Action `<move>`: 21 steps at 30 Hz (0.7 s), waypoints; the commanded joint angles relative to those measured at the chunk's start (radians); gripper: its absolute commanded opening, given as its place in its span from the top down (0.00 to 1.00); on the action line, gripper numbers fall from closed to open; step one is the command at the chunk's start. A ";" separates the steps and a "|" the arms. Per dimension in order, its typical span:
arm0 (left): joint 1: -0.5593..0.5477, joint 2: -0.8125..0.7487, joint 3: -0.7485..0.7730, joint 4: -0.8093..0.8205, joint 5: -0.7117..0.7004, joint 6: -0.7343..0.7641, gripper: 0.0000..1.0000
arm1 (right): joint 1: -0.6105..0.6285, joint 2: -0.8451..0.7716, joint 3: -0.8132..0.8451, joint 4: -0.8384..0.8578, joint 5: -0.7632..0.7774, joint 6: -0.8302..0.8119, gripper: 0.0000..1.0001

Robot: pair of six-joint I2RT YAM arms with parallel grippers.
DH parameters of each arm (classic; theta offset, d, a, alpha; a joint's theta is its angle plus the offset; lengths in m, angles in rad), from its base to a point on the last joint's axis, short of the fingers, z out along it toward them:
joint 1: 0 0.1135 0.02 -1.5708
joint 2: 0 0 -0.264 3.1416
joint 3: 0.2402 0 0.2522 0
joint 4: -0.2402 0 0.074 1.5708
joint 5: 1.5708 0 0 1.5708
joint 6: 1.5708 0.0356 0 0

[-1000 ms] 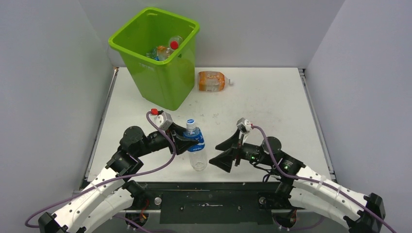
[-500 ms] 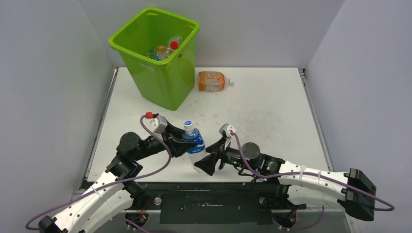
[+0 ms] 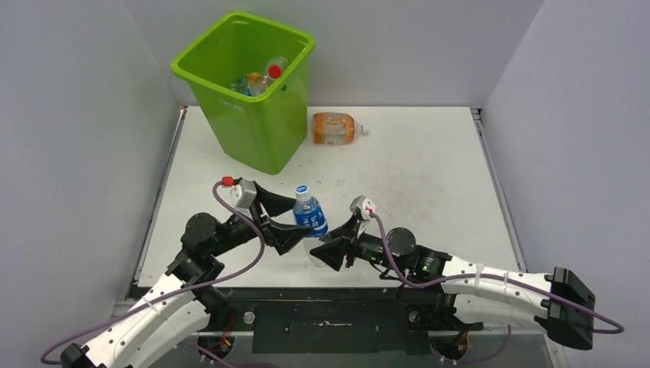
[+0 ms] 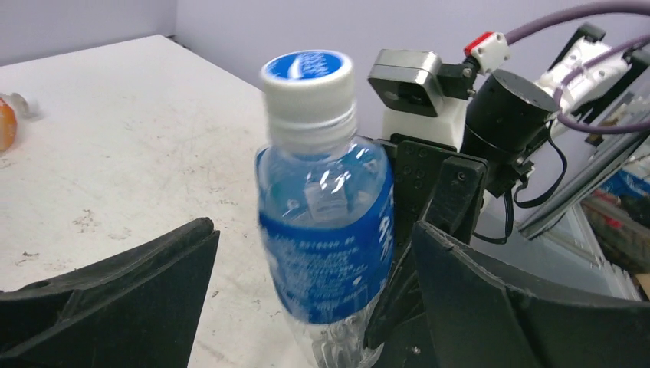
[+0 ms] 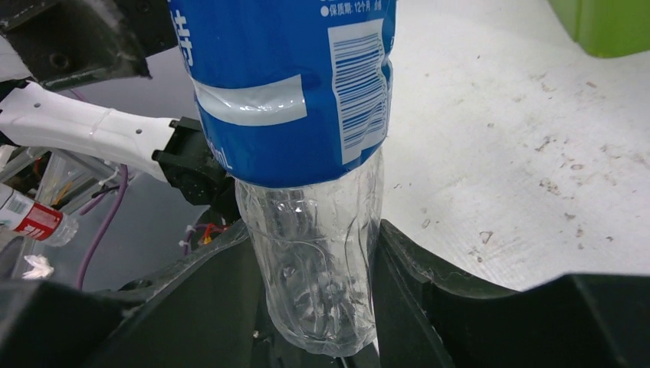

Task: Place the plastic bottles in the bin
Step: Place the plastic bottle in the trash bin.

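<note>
A clear plastic bottle (image 3: 310,218) with a blue label and blue-white cap stands upright near the table's front edge. My right gripper (image 3: 328,249) is shut on its clear lower part (image 5: 318,268), a finger (image 5: 406,261) pressed against each side. From the left, my left gripper (image 3: 295,222) stands open around the label (image 4: 326,230), with a gap on both sides. An orange bottle (image 3: 334,128) lies on its side at the back of the table. The lime-green bin (image 3: 257,126) stands at the back left with several bottles (image 3: 264,77) inside it.
The two arms meet at the bottle, close to the table's front edge (image 3: 322,285). Grey walls close in the left, right and back. The bin's corner (image 5: 605,27) shows at the top right of the right wrist view.
My left gripper has opened off the blue-label bottle. My right gripper has closed on the bottle's lower part. The bottle leans a little more.
</note>
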 commanded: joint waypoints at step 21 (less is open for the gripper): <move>-0.011 0.169 0.328 -0.093 -0.134 -0.135 0.04 | 0.038 -0.128 0.000 -0.020 0.104 -0.189 0.67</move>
